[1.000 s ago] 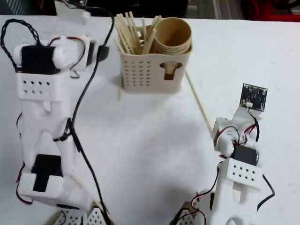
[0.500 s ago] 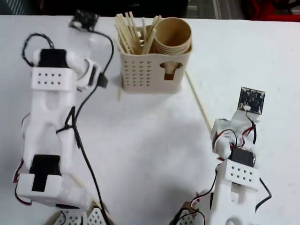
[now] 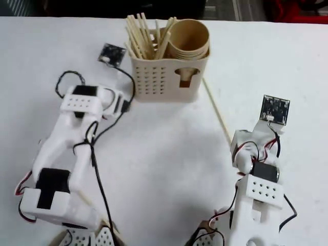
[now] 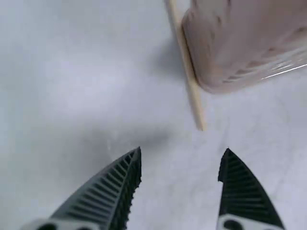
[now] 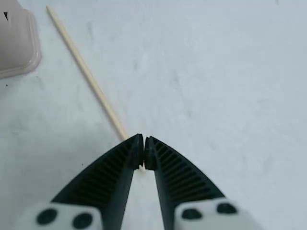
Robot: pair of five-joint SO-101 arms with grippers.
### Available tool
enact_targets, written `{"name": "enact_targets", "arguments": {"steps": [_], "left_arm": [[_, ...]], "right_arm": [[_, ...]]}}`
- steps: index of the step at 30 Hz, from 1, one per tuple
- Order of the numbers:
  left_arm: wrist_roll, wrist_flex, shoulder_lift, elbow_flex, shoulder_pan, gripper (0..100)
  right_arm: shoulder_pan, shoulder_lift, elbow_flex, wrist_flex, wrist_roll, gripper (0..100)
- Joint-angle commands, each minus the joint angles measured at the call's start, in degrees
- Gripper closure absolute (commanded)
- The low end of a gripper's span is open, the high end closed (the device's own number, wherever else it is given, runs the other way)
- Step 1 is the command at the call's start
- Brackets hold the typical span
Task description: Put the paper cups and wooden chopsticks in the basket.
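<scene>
Hovering with its jaws apart, the left gripper [image 4: 183, 150] faces a chopstick [image 4: 186, 67] just ahead, whose length runs straight away from it alongside the basket [image 4: 240, 43].

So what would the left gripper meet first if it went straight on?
Probably the near end of the chopstick beside the basket, just ahead of the left gripper, which is open; depth is unclear, so the table could come first.

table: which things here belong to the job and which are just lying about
Job: basket, cups, chopsticks in it, loose chopstick at the right gripper, loose chopstick beside the basket, near the open left gripper.
Just there: cable, table.
</scene>
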Motion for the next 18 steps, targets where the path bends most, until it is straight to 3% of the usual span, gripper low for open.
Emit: {"name": "enact_targets", "arguments": {"steps": [1, 5, 10, 18], "left_arm": [[1.67, -1.49, 3.3, -3.43, 2.24, 74], [2.73, 0.7, 12.0, -11.25, 1.89, 74], [2.73, 1.32, 20.79, -19.78, 1.19, 84], [2.29, 5.54, 22.55, -22.59, 1.71, 92]], "right_arm": [[-0.04, -0.92, -0.44, -1.01, -0.26, 97.8], [-0.04, -0.92, -0.44, -1.01, -0.26, 97.8], [-0.04, -0.92, -0.44, -1.01, -0.26, 97.8], [-0.04, -0.92, -0.44, -1.01, -0.26, 97.8]]}}
